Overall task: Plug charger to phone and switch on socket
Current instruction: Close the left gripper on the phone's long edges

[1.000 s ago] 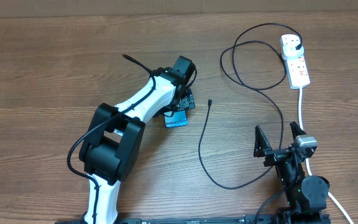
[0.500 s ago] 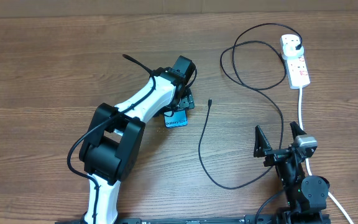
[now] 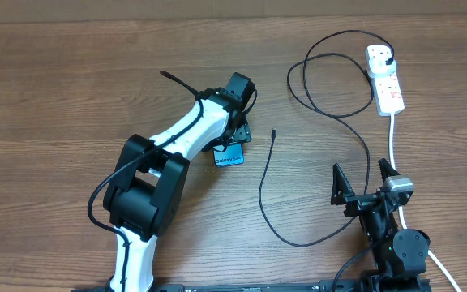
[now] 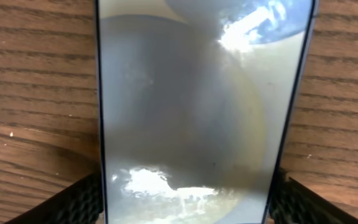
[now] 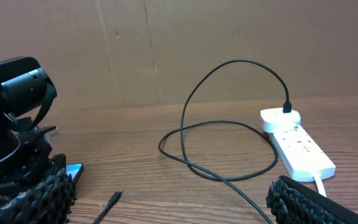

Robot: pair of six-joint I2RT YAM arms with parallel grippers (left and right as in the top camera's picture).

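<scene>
Phone point(image 3: 230, 156) is positioned ctr-left of frame, straddled by L gripper point(image 3: 234, 138) fingers point(image 4: 73, 205); grip vs. gap cannot be determined. R gripper point(image 3: 360, 172), lower right, is held wide open & empty.

The white socket point(image 5: 298, 150) lies at right on the wooden table point(image 5: 104, 130) with the charger point(image 5: 241, 61) plugged into its far end, cable looping leftward, its connector tip point(image 5: 113, 199) free near the phone point(image 5: 73, 169) beneath the left arm point(image 5: 11, 124), right gripper point(image 5: 169, 205) spread wide.
</scene>
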